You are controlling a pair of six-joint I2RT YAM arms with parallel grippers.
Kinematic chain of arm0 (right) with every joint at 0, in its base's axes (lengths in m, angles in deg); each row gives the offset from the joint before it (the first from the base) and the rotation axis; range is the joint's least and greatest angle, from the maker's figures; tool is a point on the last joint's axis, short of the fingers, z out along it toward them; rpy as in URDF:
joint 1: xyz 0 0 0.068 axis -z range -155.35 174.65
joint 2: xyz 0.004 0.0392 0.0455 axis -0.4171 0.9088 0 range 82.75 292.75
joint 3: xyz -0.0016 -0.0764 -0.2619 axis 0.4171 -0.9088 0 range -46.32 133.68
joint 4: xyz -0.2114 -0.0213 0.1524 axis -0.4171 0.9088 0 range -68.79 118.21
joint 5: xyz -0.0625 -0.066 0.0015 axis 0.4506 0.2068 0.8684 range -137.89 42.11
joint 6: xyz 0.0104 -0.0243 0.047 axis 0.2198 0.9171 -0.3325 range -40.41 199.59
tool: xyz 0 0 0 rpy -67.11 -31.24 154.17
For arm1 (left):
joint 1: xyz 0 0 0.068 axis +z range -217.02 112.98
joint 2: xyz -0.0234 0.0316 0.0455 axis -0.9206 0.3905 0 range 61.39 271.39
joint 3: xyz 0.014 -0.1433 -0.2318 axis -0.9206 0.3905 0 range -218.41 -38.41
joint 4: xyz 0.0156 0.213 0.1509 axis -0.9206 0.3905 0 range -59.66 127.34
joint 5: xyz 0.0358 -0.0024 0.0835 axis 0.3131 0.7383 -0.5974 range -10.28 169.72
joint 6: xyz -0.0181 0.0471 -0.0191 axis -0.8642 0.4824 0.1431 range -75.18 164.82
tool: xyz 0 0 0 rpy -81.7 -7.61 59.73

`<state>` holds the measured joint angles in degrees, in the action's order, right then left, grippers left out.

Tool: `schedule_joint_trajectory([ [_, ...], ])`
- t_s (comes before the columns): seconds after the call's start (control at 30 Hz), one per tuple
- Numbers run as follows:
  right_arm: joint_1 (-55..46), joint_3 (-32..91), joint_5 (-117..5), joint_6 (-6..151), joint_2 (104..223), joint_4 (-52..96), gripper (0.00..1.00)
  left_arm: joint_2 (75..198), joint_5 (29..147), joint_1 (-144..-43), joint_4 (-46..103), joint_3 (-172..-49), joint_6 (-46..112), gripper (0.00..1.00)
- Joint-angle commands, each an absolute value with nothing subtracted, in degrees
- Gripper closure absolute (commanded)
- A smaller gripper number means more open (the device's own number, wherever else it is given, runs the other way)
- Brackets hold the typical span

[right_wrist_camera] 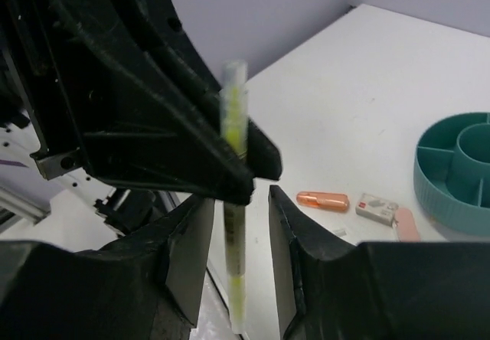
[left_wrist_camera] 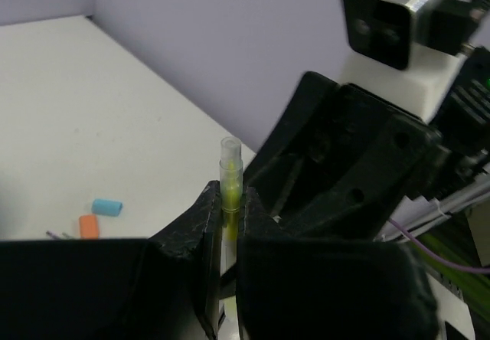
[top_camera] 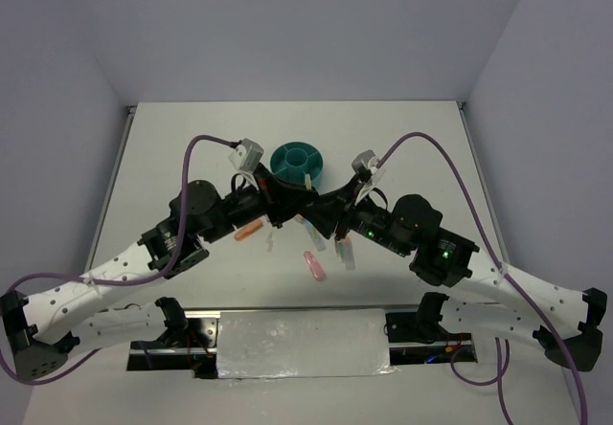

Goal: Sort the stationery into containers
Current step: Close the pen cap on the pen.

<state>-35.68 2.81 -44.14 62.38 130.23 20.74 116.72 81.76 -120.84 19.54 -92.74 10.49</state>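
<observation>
Left gripper (left_wrist_camera: 231, 202) is clamping the yellow pen (left_wrist_camera: 230, 164) upright over mid-table. Right gripper (right_wrist_camera: 239, 202) is sitting apart around it, not touching. I'd be closing right on the pen and opening left, then lowering the pen tip-first into the teal organizer (top_camera: 277, 163) toward the far edge.

Place: a robotics lab test cell is showing here, not a home or shop.
Enclosure: plain pale walls (top_camera: 306, 23) are boxing in a white table (top_camera: 412, 123) on three sides.
Rig: a left arm (top_camera: 105, 272) and a right arm (top_camera: 536, 296) are standing bolted at the near edge.
Cabling: purple cables (top_camera: 201, 139) are looping to wrist cameras (top_camera: 247, 151).
Mounting: a silver sheet (top_camera: 302, 344) is lying between the bases.
</observation>
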Motion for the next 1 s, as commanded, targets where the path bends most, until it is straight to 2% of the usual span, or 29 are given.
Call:
schedule_joint_trajectory([
  [0.0,-34.8,2.1,-48.5,61.2,130.6,14.6,0.58,113.9,88.2,-121.1,9.9,-90.9,13.8,1.0],
  [0.1,-34.8,1.9,-49.6,60.8,130.6,13.7,0.83,113.1,89.3,-121.2,8.1,-90.4,14.0,1.0],
  [0.13,-34.7,2.1,-49.7,60.8,130.6,13.6,0.95,113.2,89.3,-121.2,8.4,-90.5,14.1,1.0],
  [0.17,-34.8,2.3,-50.3,60.7,130.7,13.5,1.0,113.2,89.0,-121.2,8.7,-90.6,14.2,1.0],
  [0.2,-34.8,2.3,-50.7,60.7,130.7,13.3,1.0,113.3,88.9,-121.2,9.2,-90.7,14.4,0.97],
  [0.23,-34.8,2.2,-50.9,60.7,130.7,12.9,1.0,113.4,88.7,-121.2,9.4,-91.1,14.4,0.86],
  [0.3,-34.8,2.0,-51.6,60.8,130.7,12.6,1.0,113.6,88.2,-121.3,10.3,-91.7,14.9,0.75],
  [0.33,-34.8,1.9,-51.7,61.0,130.7,12.5,1.0,113.9,88.0,-121.3,11.1,-92.1,15.2,0.61],
  [0.37,-34.8,1.8,-51.5,61.0,130.7,12.6,1.0,113.9,87.6,-121.3,12.0,-92.7,15.6,0.55],
  [0.5,-34.8,1.8,-50.9,61.7,130.6,13.3,1.0,113.2,84.9,-121.6,15.4,-94.9,16.7,0.48],
  [0.63,-34.8,1.8,-51.1,61.7,130.6,13.4,1.0,112.7,80.7,-121.6,18.6,-97.3,17.4,0.47],
  [0.97,-34.8,2.7,-51.3,61.9,131.4,14.1,1.0,113.6,76.4,-121.6,22.1,-99.0,16.0,0.64],
])
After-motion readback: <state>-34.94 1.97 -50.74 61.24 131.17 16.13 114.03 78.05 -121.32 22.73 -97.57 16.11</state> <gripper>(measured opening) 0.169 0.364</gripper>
